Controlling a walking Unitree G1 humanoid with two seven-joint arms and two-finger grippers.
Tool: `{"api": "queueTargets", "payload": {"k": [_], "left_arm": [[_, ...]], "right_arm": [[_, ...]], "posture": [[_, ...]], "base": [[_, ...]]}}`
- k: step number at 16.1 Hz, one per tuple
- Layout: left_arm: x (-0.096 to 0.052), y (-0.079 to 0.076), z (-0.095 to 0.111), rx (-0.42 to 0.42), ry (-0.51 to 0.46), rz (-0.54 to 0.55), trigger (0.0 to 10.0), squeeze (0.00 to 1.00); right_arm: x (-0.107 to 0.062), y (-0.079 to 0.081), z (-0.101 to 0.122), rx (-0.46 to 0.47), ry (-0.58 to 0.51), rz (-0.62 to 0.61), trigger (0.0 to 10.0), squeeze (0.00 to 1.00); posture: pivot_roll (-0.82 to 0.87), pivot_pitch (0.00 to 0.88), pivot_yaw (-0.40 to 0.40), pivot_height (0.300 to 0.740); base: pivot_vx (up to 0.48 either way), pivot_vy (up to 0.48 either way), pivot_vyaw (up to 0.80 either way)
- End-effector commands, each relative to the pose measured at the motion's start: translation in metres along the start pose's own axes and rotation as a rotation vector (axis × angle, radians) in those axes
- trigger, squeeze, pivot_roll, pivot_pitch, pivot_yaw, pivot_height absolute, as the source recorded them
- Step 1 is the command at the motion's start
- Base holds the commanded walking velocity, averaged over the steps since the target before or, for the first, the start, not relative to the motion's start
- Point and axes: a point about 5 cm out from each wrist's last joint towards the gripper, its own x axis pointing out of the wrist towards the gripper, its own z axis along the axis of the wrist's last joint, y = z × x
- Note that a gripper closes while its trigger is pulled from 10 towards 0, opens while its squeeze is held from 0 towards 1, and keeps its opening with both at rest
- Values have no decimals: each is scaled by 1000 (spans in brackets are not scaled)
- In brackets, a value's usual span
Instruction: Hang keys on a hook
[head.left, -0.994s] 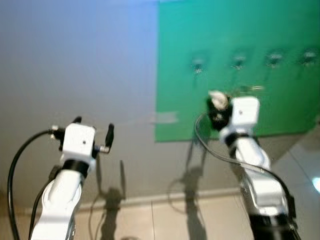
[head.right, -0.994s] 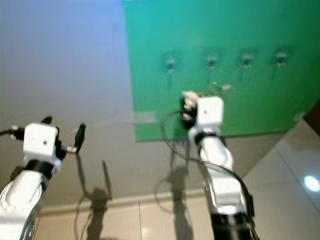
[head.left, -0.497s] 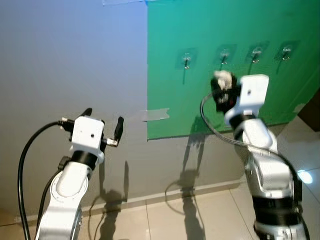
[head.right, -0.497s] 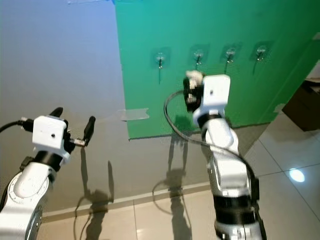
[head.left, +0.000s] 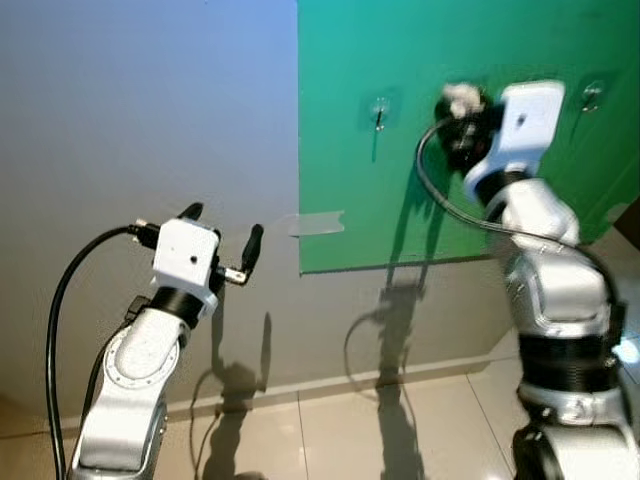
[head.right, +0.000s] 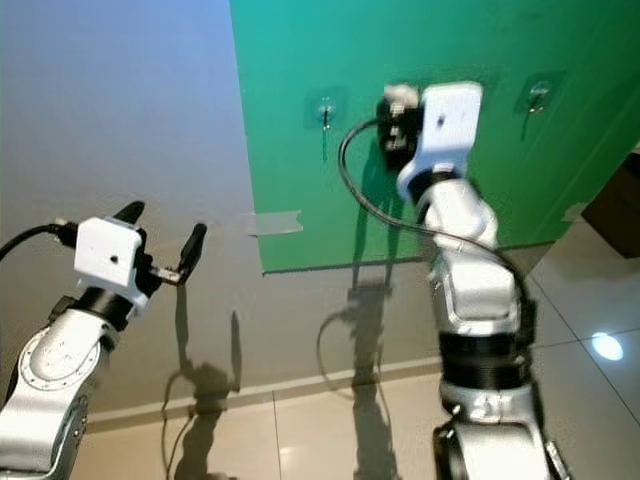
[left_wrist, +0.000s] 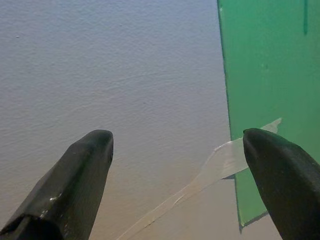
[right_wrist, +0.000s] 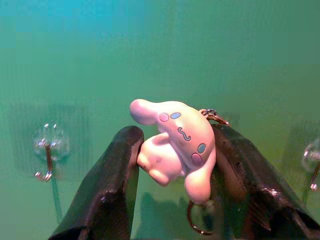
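A green panel (head.left: 420, 170) on the wall carries a row of clear stick-on hooks with metal prongs (head.left: 379, 110) (head.left: 592, 96). My right gripper (right_wrist: 175, 165) is raised close to the panel, level with the hooks, and shut on a white-pink cartoon dog keychain (right_wrist: 176, 142). Its metal key ring (right_wrist: 197, 220) hangs below the figure. One hook (right_wrist: 47, 157) stands off to one side of the fingers and another (right_wrist: 312, 167) at the frame's far edge. My left gripper (head.left: 222, 240) is held low before the grey wall, open, with nothing between its fingers.
A strip of clear tape (head.left: 318, 222) fixes the panel's left edge to the grey wall (head.left: 150, 120). Beige floor tiles (head.left: 330, 430) meet a pale skirting below. A dark object (head.right: 615, 205) stands at the far right by the floor.
The camera has shifted. My right gripper has risen with the keychain from below the hook row up to hook height, closer to the panel. The left arm has also moved and risen slightly.
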Motion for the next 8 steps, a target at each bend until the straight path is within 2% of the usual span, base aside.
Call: {"api": "queueTargets", "payload": {"k": [1,4,7,8], "left_arm": [[-1,-4,3,-6,-6,-42,10000,0],[-2,-15,9,-30,-31,-132,10000,0],[-2,-21,13,-67,-50,-174,10000,0],[-3,-24,16,-79,-61,-202,10000,0]], "right_arm": [[1,-8,4,10,14,10,10000,0],[3,-20,20,-8,24,94,10000,0],[0,-25,32,18,32,179,10000,0],[-3,-26,36,-2,32,232,10000,0]], "posture": [[54,37,-7,740],[45,55,-18,740],[34,65,-18,740],[29,69,-15,740]], "base": [[0,0,0],[0,0,0],[0,0,0],[0,0,0]]}}
